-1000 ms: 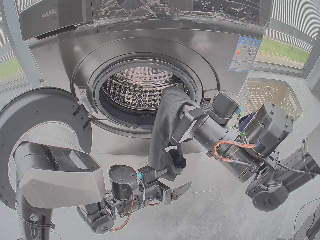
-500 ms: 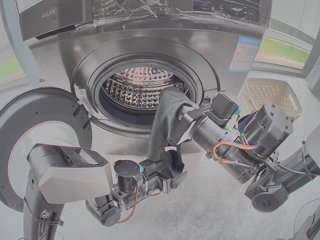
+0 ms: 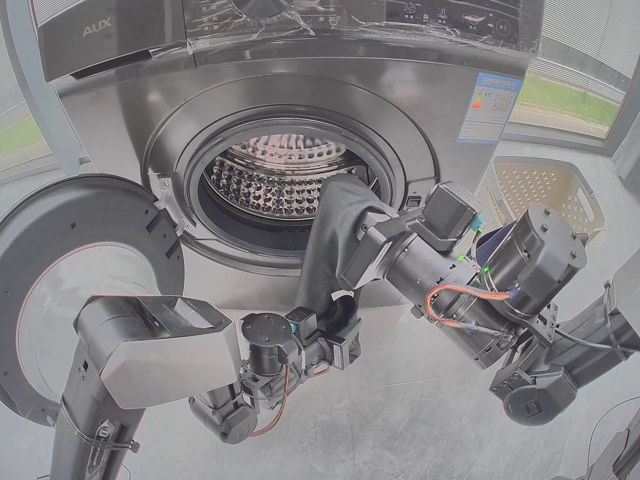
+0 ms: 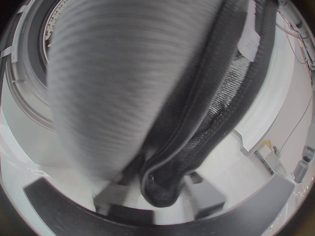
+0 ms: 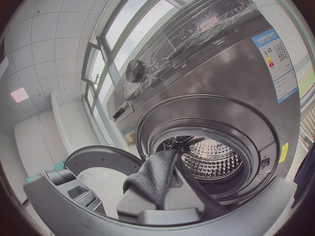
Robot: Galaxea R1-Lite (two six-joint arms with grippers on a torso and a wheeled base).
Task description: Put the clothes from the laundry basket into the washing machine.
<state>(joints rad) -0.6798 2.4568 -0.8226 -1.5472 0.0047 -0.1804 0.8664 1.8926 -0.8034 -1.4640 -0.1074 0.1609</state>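
The dark grey front-loading washing machine stands just beyond both claws, its round door swung wide open on the left claw's outer side. The dark grey mesh garment hangs long and nearly upright. Its upper end is held up by the right claw in front of the steel drum opening, and its lower end points at the floor in front of the machine. The beige perforated laundry basket sits behind the right arm, well apart from the right claw.

The right arm slants up from low on the right towards the opening. The right claw is closed on the upper part of the garment, with cloth bunched over its fingers. The left arm lies low, its forearm level. The left claw is partly open and closing, with the garment's folded lower edge hanging between its fingers.

A blue-and-white sticker with a code square sits on the machine's front above the right claw, and a small yellow one sits beside the opening. A white tag shows on the garment just above the left claw.
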